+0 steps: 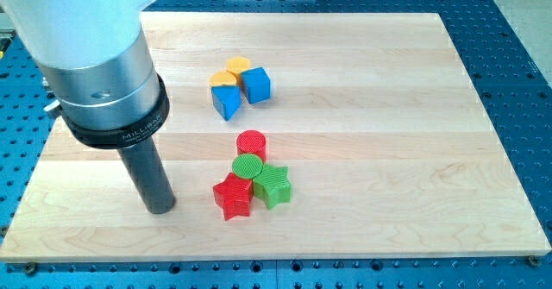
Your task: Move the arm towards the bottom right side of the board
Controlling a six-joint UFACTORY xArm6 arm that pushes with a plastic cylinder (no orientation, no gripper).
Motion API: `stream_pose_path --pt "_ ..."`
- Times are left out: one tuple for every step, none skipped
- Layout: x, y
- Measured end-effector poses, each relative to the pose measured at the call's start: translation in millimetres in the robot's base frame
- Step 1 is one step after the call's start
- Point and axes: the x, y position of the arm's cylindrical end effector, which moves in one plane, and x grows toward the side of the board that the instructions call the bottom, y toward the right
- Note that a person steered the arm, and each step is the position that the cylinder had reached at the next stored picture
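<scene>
Tip point(160, 208) low on board point(371, 108), view's left, touching no block. Red star point(232, 197) just to its right, blocks way. Bare rod, grips nothing. Bottom right corner far off.

The arm point(73, 13) comes in from the view's top left as a fat white casing with a smooth, glossy shell. Below it sits a brushed silver metal cylinder point(102, 69) with a soft sheen. A black ring point(116, 121) clamps round its base, with small pale lettering on its rim that looks like "MILLIBAR". From the ring runs a straight dark rod point(148, 172), matte charcoal, plain and round, ending bluntly at my tip point(160, 210).
</scene>
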Motion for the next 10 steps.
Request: stream_pose_path --pt "0.0 0.0" --pt "-4.1 0.0" --pt "-7.8 12.5" --pt "-7.8 15.8" --pt "-7.8 29.1" --pt "-7.8 35.2" --pt "-33.5 30.7" --pt "-63.6 24.4" --pt "-83.4 30.0" --pt "-96.9 33.5"
